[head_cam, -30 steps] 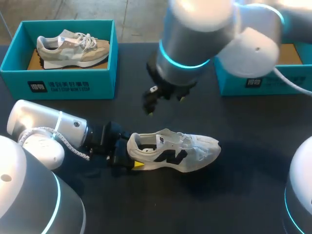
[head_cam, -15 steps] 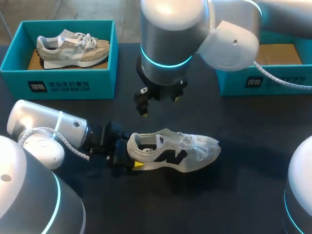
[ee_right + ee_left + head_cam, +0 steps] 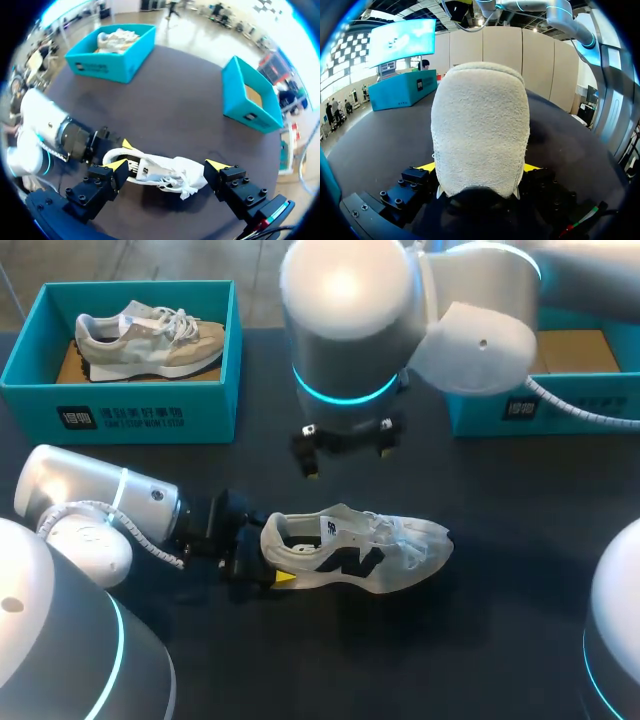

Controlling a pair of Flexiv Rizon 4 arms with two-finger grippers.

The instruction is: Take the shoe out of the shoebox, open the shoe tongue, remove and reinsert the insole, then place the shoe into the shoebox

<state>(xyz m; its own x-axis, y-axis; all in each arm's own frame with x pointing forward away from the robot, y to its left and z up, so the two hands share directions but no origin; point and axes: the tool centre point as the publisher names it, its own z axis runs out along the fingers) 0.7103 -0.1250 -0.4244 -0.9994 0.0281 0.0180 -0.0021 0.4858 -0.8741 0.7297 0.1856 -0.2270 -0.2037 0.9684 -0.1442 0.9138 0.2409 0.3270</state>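
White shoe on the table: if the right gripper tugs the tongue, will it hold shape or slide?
Probably light: the white shoe looks like thin mesh. Its upper is crumpled near the toe, so it will likely flex. The left gripper clamps the heel, so sliding seems unlikely; the open right gripper hangs above.

white shoe [image 3: 355, 555], teal shoebox [image 3: 475, 405], black table [image 3: 500, 640]

Robotics lab bench. Evidence: left arm [image 3: 90, 510] at 8 o'clock, right arm [image 3: 350, 330] at 12, dark table [image 3: 500, 640]; one teal shoebox [image 3: 130, 415] at 10 o'clock, second teal shoebox [image 3: 475, 412] at 2.
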